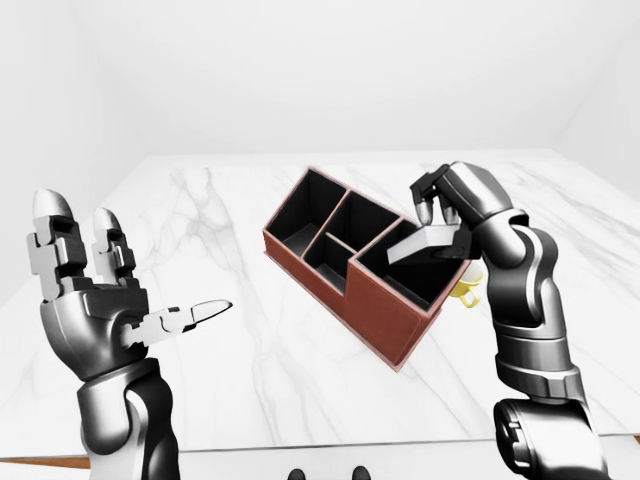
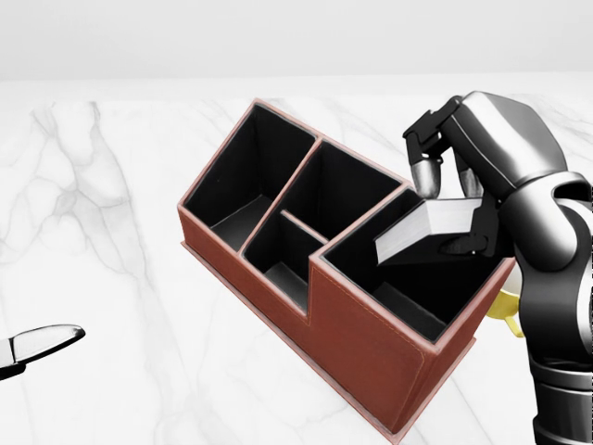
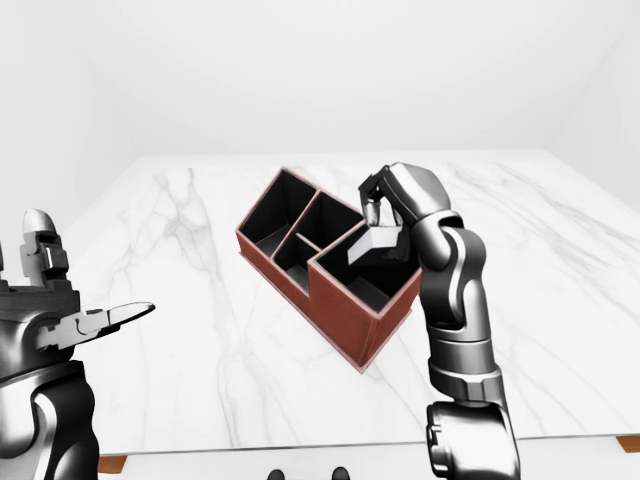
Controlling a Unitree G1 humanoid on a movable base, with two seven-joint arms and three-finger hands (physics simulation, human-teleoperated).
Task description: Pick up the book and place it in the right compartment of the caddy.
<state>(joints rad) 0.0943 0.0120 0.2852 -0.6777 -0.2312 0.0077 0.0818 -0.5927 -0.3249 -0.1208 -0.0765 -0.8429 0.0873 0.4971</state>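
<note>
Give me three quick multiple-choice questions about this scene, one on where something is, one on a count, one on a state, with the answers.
1. Where is the book?
A. lying on the marble table
B. over the caddy's right compartment
C. in the left robot hand

2. How many compartments has the caddy?
A. two
B. four
C. six

3. The left robot hand is:
A. open and empty
B. shut on the book
C. inside the caddy

Answers: 1 B, the right robot hand holds it tilted above that compartment. 2 B, dividers make four. 3 A, its fingers are spread, holding nothing.
</note>
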